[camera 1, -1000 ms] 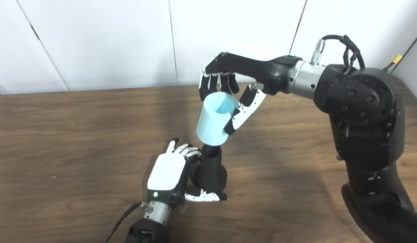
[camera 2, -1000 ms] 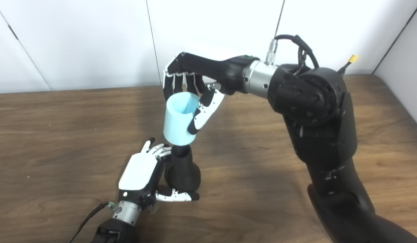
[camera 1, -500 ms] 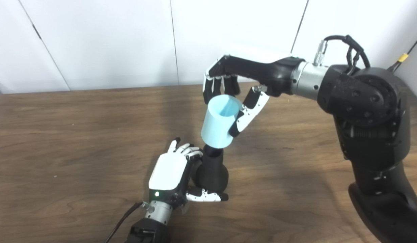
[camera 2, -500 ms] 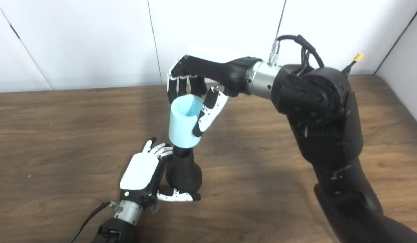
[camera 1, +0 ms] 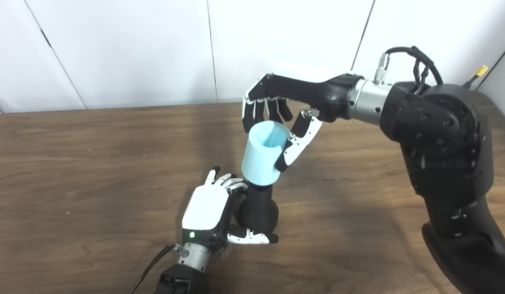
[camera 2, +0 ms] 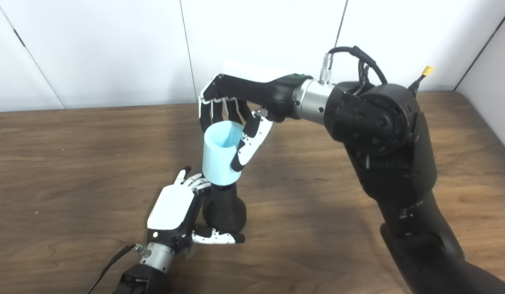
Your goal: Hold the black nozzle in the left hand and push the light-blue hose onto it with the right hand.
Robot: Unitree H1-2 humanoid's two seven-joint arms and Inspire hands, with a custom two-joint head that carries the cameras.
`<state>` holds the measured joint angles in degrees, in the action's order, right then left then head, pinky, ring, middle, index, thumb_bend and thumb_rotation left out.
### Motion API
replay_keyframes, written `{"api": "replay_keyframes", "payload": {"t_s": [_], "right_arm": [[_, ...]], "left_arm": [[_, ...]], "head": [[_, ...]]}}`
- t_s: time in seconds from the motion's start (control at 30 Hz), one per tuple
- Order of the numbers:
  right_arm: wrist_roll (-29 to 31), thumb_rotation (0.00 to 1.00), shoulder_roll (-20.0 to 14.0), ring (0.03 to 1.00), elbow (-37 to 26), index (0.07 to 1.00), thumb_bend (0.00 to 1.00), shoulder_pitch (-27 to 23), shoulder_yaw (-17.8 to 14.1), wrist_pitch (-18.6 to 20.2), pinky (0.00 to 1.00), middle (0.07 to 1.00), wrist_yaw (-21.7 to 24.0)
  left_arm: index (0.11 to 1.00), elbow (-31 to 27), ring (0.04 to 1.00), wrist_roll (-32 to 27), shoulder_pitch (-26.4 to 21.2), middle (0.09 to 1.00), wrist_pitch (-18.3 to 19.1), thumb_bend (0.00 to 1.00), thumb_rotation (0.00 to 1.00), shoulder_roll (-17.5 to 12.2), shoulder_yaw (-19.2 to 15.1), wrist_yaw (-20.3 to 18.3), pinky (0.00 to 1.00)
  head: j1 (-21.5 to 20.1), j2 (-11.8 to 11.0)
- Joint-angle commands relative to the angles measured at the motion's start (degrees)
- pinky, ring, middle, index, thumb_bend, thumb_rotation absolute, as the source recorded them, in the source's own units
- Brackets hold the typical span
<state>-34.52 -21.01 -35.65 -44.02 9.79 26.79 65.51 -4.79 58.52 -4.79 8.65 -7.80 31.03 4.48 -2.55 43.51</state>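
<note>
Near the centre of the frame I have the light-blue hose point(camera 1: 262, 154) clamped in my right hand point(camera 1: 283, 109), fingers behind its rim and thumb down its near side. Its lower end sits over the neck of the black nozzle point(camera 1: 259, 208), just below centre. My left hand point(camera 1: 213, 209) is wrapped around the nozzle's bulb, which stands on the wooden table point(camera 1: 72, 163). The hose leans a little to the right against the nozzle. I judge that pushing down at this tilt could jam the rim on the neck, or tip the nozzle out of my left hand's hold.
</note>
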Motion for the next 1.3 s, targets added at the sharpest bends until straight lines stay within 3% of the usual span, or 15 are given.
{"api": "replay_keyframes", "payload": {"t_s": [0.0, 0.67, 1.03, 1.27], "right_arm": [[-0.07, 0.0, -0.11, 0.39, -0.62, 0.519, 0.52, -1.61, -0.93, 0.09, 0.31, 0.478, 0.81], [-6.97, 0.0, 2.84, 0.419, -1.45, 0.487, 0.52, -1.27, -1.07, 0.11, 0.36, 0.494, 6.45], [-6.92, 0.0, 0.59, 0.403, -1.5, 0.492, 0.52, -1.99, 1.14, 0.12, 0.33, 0.492, 6.42], [-3.72, 0.0, -1.3, 0.365, -1.0, 0.528, 0.51, -2.04, 1.26, 0.11, 0.28, 0.472, 4.92]], "left_arm": [[0.482, 0.56, 0.854, 0.43, 1.45, 0.756, 0.0, 0.52, 0.05, 0.51, 1.51, -2.71, 1.0], [0.482, 0.13, 0.854, 0.63, 1.51, 0.755, 0.33, 0.52, 0.05, 0.94, 1.4, -3.1, 1.0], [0.482, 0.13, 0.856, 0.63, 1.4, 0.756, 0.28, 0.52, 0.05, 0.88, 1.34, -3.05, 1.0], [0.482, 0.01, 0.856, 0.56, 1.46, 0.755, 0.23, 0.52, 0.05, 0.77, 1.27, -3.08, 1.0]], "head": [[-0.03, 0.12], [0.09, 0.47], [0.02, 0.61], [0.02, 0.61]]}}
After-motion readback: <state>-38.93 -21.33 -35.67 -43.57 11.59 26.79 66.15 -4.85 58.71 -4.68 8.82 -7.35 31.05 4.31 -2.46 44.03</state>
